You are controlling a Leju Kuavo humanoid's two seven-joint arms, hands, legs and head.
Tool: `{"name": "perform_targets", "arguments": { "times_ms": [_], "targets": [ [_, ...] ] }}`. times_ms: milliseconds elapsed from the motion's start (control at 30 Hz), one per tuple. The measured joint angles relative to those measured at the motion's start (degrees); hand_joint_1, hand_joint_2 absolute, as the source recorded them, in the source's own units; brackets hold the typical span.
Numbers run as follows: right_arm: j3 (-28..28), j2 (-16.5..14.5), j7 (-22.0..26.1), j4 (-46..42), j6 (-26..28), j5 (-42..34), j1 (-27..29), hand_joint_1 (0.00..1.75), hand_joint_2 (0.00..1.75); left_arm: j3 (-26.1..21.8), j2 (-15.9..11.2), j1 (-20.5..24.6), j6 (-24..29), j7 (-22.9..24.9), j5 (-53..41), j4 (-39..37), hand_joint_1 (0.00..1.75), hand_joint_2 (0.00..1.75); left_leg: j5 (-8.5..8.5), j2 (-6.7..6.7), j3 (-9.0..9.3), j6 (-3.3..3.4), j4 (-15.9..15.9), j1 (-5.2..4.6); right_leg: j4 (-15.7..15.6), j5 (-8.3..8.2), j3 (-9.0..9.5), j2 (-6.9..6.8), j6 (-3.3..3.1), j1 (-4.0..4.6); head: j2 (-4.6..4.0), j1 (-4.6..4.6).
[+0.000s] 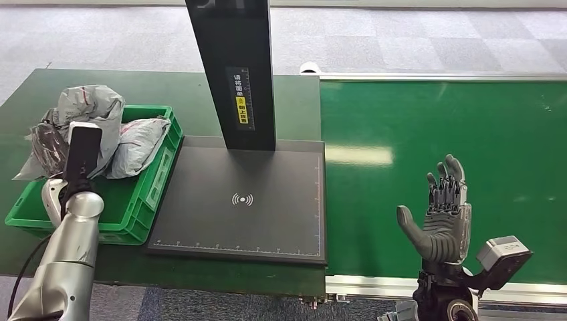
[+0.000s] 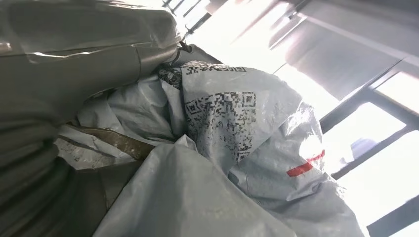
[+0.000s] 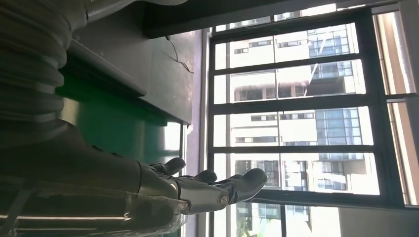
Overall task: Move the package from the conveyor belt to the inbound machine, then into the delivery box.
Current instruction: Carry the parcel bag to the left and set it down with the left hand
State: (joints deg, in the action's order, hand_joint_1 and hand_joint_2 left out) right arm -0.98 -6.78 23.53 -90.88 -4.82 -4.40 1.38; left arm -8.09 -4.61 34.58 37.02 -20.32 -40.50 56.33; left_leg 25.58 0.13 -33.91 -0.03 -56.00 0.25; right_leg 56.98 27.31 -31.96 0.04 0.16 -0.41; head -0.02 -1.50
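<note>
- The left hand (image 1: pixel 70 184) is over the green delivery box (image 1: pixel 155 175), hidden in the head view behind its wrist camera; whether it grips the grey package (image 1: pixel 90 110) bunched just above it cannot be told.
- In the left wrist view that package (image 2: pixel 232 148) lies close against the hand, crumpled, with a printed code label and a red stripe showing.
- A second grey bag (image 1: pixel 137 144) lies inside the delivery box, leaning toward its right wall.
- The box sits on the dark green worktop (image 1: pixel 167 87), just left of the inbound machine (image 1: pixel 244 200), a flat black scan pad with a black upright post.
- The right hand (image 1: pixel 441 217) is raised above the green conveyor belt (image 1: pixel 468 127), palm open, fingers spread and upright, holding nothing.
- In the right wrist view the right hand's fingers (image 3: pixel 247 180) are extended, with windows beyond.
</note>
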Motion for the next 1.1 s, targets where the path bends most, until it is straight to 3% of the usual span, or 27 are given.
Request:
{"name": "perform_targets", "arguments": {
  "times_ms": [233,367,500,867,1100],
  "targets": [
    [0.04,1.05,-0.50,0.00,1.60,-1.04,0.71,0.00,1.75,0.01,-1.35,5.09,1.80,1.77,-7.01,-15.45,1.75,1.75,0.01,-0.02,0.01,0.00,0.00,0.00,-0.01,0.00,0.02,-0.01,0.00,-0.01,0.00,-0.01],
    [0.36,2.04,-0.20,0.21,2.03,-1.84,0.63,0.00,1.75,0.14,-1.25,7.34,-6.05,2.43,-6.43,-22.00,1.71,1.75,0.00,-0.02,0.05,0.00,0.00,0.00,-0.01,-0.01,0.05,-0.01,0.00,-0.01,0.00,-0.01],
    [1.04,2.64,0.01,0.89,2.43,-2.14,-0.09,0.00,1.75,0.53,-1.03,9.36,-12.32,4.26,-6.25,-26.38,0.00,1.75,0.00,-0.06,0.11,0.00,0.00,0.00,-0.01,0.00,0.13,-0.03,0.00,-0.01,0.00,-0.01],
    [1.95,2.78,0.12,2.88,3.99,-2.27,-2.28,0.00,1.75,-1.93,0.02,11.46,-7.21,-4.19,4.57,-29.26,0.00,1.75,-0.04,-0.06,0.15,0.00,0.00,0.00,0.00,-0.01,0.19,-0.05,0.00,-0.01,0.00,-0.01],
    [2.02,2.78,0.12,3.66,4.16,-2.27,-2.49,0.00,1.75,-2.96,0.48,11.55,-6.88,-5.08,5.73,-29.20,0.00,1.75,-0.03,-0.06,0.14,0.00,0.00,-0.01,0.00,-0.01,0.17,-0.04,0.01,-0.01,0.00,-0.01]
  ]
}}
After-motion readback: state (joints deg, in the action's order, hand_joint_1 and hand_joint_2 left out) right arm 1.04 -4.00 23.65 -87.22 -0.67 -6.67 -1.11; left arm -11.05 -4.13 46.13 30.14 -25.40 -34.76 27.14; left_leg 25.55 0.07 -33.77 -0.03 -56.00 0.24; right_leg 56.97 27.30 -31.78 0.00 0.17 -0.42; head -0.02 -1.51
